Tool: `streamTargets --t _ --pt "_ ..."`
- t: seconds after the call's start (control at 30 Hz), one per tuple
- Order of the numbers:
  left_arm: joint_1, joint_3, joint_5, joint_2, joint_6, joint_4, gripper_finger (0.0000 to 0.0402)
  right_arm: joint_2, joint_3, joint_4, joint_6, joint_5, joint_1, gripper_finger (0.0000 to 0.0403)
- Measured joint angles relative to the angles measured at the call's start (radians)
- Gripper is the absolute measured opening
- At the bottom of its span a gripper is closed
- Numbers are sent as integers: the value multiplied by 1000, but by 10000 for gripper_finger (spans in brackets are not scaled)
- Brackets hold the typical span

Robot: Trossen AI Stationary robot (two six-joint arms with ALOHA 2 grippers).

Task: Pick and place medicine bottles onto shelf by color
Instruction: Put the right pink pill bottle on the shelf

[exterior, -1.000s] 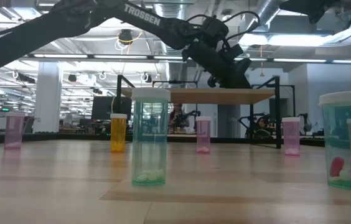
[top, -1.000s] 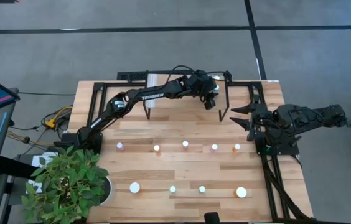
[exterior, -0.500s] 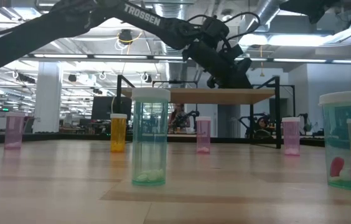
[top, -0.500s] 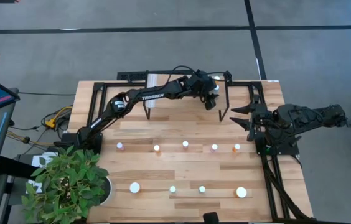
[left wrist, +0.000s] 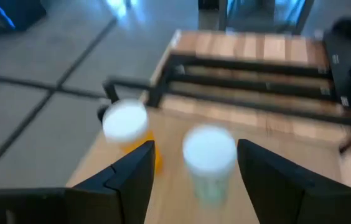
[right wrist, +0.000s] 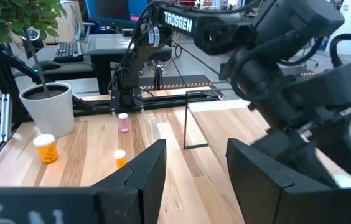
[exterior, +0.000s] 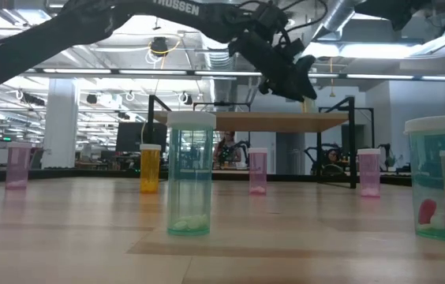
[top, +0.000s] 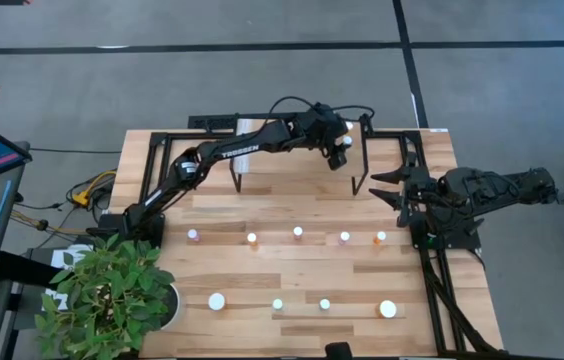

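Observation:
My left gripper (top: 338, 152) hangs open above the right end of the light-wood shelf (top: 292, 170), and in the low view it (exterior: 300, 81) is clear of the shelf top (exterior: 238, 121). In the left wrist view its fingers frame a pale green bottle (left wrist: 208, 152) standing on the shelf below, with an orange bottle (left wrist: 126, 122) beside it. Neither bottle is touched. Several more bottles stand on the table in two rows (top: 298, 233) (top: 325, 303). My right gripper (top: 386, 186) waits open at the table's right side.
A potted plant (top: 112, 295) fills the near left corner. The shelf's black legs (top: 359, 185) and the black frame rails (top: 162, 150) border the far part of the table. In the low view, a tall green bottle (exterior: 190, 173) and another (exterior: 439, 177) stand nearest.
My left gripper has risen from just above the shelf top to well clear of it, drifting slightly toward the far edge. The bottles on the table and my right arm have stayed still.

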Motion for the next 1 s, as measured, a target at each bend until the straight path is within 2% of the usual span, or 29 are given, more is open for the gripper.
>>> streamTargets --t 0.2,0.33,0.77,0.87,1.0 --pt "0 0 2 -19 2 -1 215 1 0 -3 2 0 0 186" --pt "0 0 41 -32 1 -12 215 0 0 -4 3 0 0 190" --pt "-1 0 45 -148 -2 -171 215 1 0 -33 21 0 0 186" --pt "-12 1 16 -171 -1 -205 215 1 0 -34 21 0 0 187" --pt "-33 1 -71 -199 14 -248 215 0 0 -35 21 0 0 189"
